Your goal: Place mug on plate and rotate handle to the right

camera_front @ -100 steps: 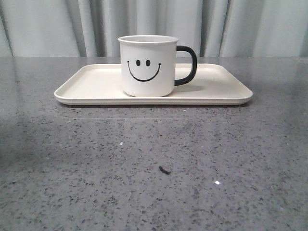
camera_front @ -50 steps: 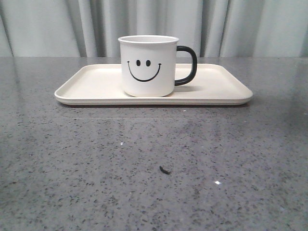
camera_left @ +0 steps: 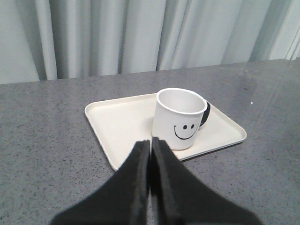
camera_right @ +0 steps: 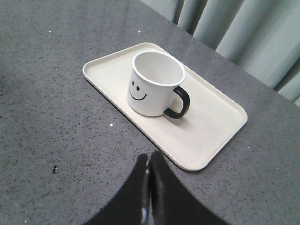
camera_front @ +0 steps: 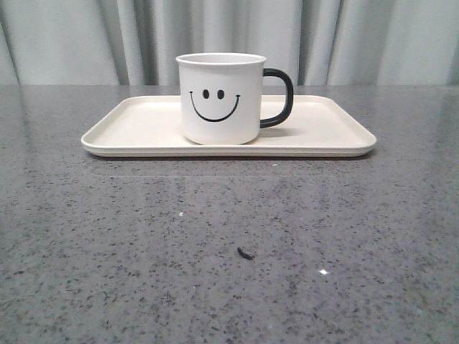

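Note:
The white mug (camera_front: 219, 97) with a black smiley face stands upright on the cream plate (camera_front: 136, 129) in the front view. Its black handle (camera_front: 280, 97) points to the right. The mug (camera_left: 180, 118) on the plate (camera_left: 117, 124) also shows in the left wrist view, and the mug (camera_right: 154, 83), handle (camera_right: 179, 104) and plate (camera_right: 211, 126) show in the right wrist view. My left gripper (camera_left: 151, 141) is shut and empty, back from the plate. My right gripper (camera_right: 149, 159) is shut and empty, over the table near the plate's edge. Neither gripper shows in the front view.
The grey speckled table (camera_front: 229, 244) carries a small dark speck (camera_front: 245, 253) in front of the plate. Grey curtains (camera_front: 229, 36) hang behind the table's far edge.
A faint shadow at the left of the table has gone. The mug and plate have not moved.

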{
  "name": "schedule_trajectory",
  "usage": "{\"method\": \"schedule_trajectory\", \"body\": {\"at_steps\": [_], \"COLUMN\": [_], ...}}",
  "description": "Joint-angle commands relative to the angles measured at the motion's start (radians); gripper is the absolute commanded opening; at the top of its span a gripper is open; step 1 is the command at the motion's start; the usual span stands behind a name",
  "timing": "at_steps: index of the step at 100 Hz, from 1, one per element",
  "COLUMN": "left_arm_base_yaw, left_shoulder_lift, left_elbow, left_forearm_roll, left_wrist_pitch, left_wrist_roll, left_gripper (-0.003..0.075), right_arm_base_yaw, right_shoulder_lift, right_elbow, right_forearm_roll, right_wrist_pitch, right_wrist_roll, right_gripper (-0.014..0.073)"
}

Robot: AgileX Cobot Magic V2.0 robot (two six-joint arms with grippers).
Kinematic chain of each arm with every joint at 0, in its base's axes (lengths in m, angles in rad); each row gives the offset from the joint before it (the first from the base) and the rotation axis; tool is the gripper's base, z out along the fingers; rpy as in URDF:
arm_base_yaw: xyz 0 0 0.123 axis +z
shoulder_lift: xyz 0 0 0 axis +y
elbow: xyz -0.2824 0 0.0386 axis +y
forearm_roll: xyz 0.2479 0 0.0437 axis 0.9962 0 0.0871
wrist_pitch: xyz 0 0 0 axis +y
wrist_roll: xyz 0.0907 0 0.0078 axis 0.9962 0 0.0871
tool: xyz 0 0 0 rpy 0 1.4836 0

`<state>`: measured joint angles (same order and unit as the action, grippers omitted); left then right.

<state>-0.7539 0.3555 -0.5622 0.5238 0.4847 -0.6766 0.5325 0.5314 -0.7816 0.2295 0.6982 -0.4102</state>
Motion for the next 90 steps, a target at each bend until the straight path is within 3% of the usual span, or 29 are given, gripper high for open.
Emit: {"method": "schedule_trajectory", "body": {"at_steps": [1,35,90], "left_arm_base_yaw": [-0.009,-0.009,-0.009], "left_shoulder_lift": [-0.008,-0.029,-0.029], "left_elbow": [-0.008,0.012,0.012], "left_forearm_roll": [0.017,0.007,0.007], "left_wrist_pitch": [-0.092,-0.097,-0.097], "left_wrist_roll": [0.001,0.001,0.001], "left_gripper": [-0.0019,-0.0019,-0.0019], "right_arm_base_yaw": [-0.005,-0.005,-0.005], "right_shoulder_lift": [-0.103,-0.396,-0.409], "right_elbow": [0.054,0.211,0.212], "right_forearm_roll": [0.022,0.022,0.022], "right_wrist_pitch": [-0.107,-0.144,-0.093], "right_wrist_roll": [0.026,0.047,0.047], "right_gripper": [-0.0061,-0.0061,-0.0061]}}
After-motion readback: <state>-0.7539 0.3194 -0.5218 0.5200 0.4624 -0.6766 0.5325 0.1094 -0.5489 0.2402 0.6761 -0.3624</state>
